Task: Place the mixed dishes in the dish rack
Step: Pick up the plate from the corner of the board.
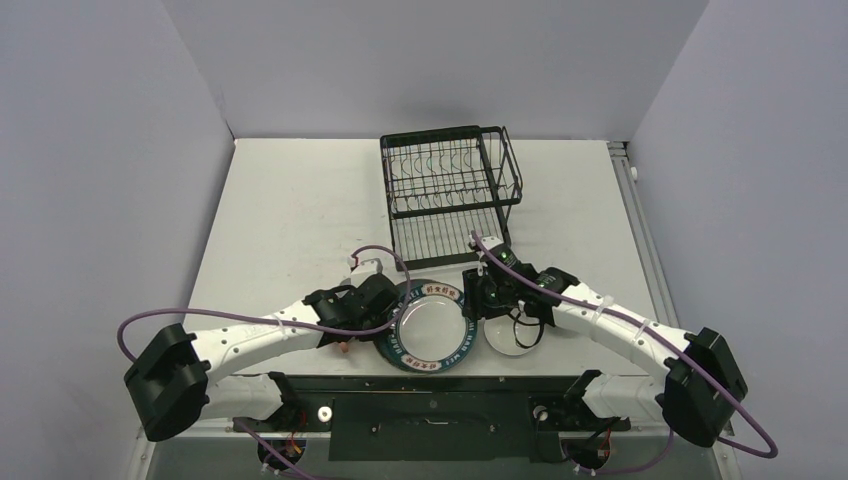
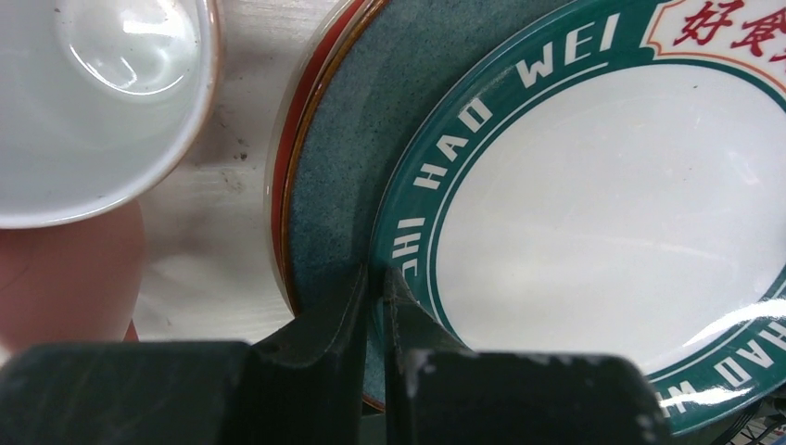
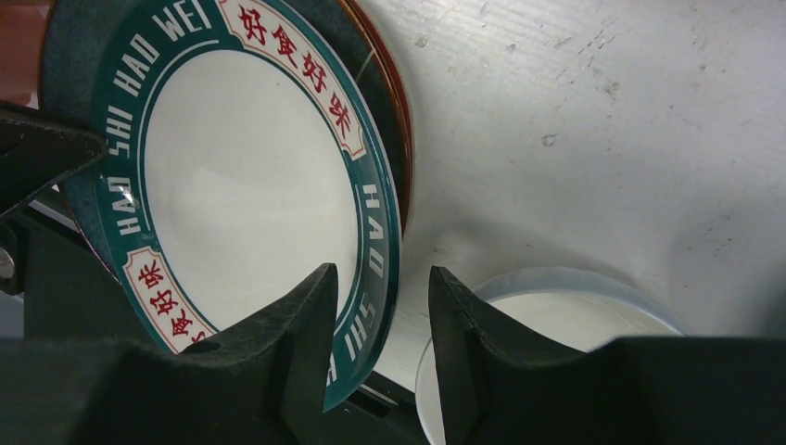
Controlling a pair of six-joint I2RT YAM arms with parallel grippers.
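Three plates [image 2: 593, 213], one white bowl [image 1: 513, 335], one pink mug [image 2: 93, 102], one dish rack [image 1: 450, 185]

So the dish rack [image 1: 450, 185] sits at the back middle of the table [image 1: 290, 200]. Up front between the arms there's a plate stack [image 2: 338, 158] with the lettered plate [image 1: 430, 322] on top. A bowl [image 1: 520, 345] sits just right of it, and a mug [image 2: 93, 102] close beside the stack.
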